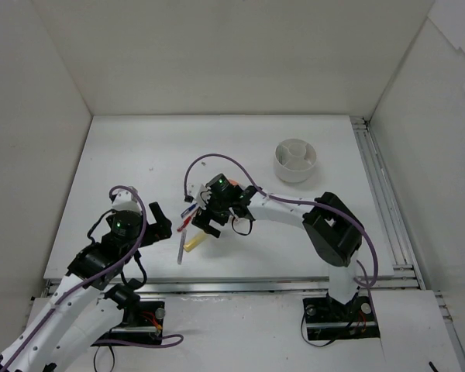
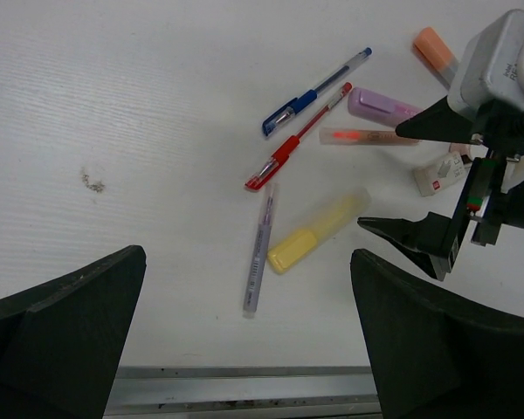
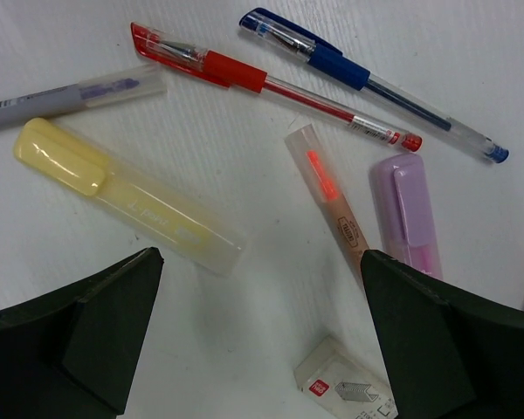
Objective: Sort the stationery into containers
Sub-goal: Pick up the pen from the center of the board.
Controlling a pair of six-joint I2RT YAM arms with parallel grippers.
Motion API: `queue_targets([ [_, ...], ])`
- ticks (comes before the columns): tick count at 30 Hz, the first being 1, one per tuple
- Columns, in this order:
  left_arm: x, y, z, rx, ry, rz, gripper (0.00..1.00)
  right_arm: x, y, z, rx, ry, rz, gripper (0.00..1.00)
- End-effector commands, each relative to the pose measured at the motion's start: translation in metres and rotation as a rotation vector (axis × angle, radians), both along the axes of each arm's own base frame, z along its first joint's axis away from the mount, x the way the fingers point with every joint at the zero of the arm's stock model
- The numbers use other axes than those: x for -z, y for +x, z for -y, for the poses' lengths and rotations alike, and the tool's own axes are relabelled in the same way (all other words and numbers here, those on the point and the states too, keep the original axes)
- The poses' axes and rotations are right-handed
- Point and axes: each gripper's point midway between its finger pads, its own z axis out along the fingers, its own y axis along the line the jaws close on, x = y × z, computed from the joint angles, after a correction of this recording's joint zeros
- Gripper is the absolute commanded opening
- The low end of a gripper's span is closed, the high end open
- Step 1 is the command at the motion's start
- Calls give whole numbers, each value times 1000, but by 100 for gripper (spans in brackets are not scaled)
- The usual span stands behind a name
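Observation:
The stationery lies in a loose cluster at the table's front middle. My right gripper (image 3: pixel 260 257) hangs open just above it, with nothing between its fingers. In its view lie a yellow highlighter (image 3: pixel 127 196), a red pen (image 3: pixel 271 83), a blue pen (image 3: pixel 367 83), a grey pen (image 3: pixel 70 96), a tan marker with an orange tip (image 3: pixel 332 205), a purple highlighter (image 3: pixel 406 214) and a small white staple box (image 3: pixel 345 388). My left gripper (image 2: pixel 247 257) is open and empty, left of the cluster, facing the grey pen (image 2: pixel 260 253). The round white divided dish (image 1: pixel 296 160) stands apart at the back right.
An orange marker (image 2: pixel 435 51) lies at the far side of the cluster, behind the right gripper (image 2: pixel 380 179). A metal rail (image 2: pixel 244 375) runs along the table's near edge. White walls enclose the table on three sides.

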Motion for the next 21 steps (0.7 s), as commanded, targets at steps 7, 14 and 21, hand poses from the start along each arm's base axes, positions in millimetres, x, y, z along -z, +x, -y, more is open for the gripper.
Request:
queue_targets([
  [7,-16,6,0,-13,-29,66,100,-10,33,-13,27,43,14,89],
  [14,-14,10,-1,-17,-13,68,100,0,34,-10,27,33,-37,79],
  [21,-14,14,0,-12,2,63,100,-3,31,-12,21,23,-16,76],
])
